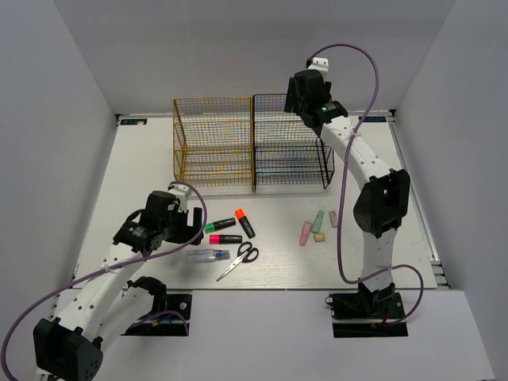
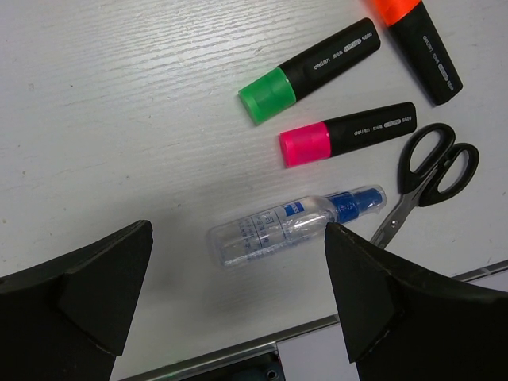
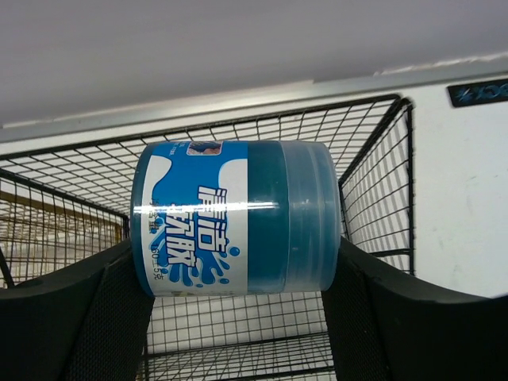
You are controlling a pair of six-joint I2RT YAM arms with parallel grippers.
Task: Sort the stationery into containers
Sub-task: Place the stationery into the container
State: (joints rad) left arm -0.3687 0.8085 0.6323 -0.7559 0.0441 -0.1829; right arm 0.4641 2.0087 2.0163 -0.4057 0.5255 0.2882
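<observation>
My right gripper (image 1: 308, 101) (image 3: 236, 252) is shut on the round blue jar (image 3: 234, 216), held on its side above the black wire rack (image 1: 290, 171) (image 3: 373, 182). The gold-yellow rack (image 1: 213, 99) stands just left of it. My left gripper (image 1: 184, 221) (image 2: 236, 238) hangs open over the clear blue-capped tube (image 1: 208, 255) (image 2: 294, 222), with nothing between its fingers. Near it lie the green-capped highlighter (image 1: 220, 225) (image 2: 309, 71), the pink-capped one (image 1: 225, 239) (image 2: 347, 132), the orange-capped one (image 1: 244, 223) (image 2: 417, 40) and the black-handled scissors (image 1: 240, 260) (image 2: 429, 171). A pastel pink stick (image 1: 305, 232) and a green stick (image 1: 318, 221) lie to the right.
Two small pale pieces (image 1: 333, 219) lie beside the pastel sticks. The table's metal front edge (image 2: 238, 353) runs just below the tube. White walls close in the table on the left, back and right.
</observation>
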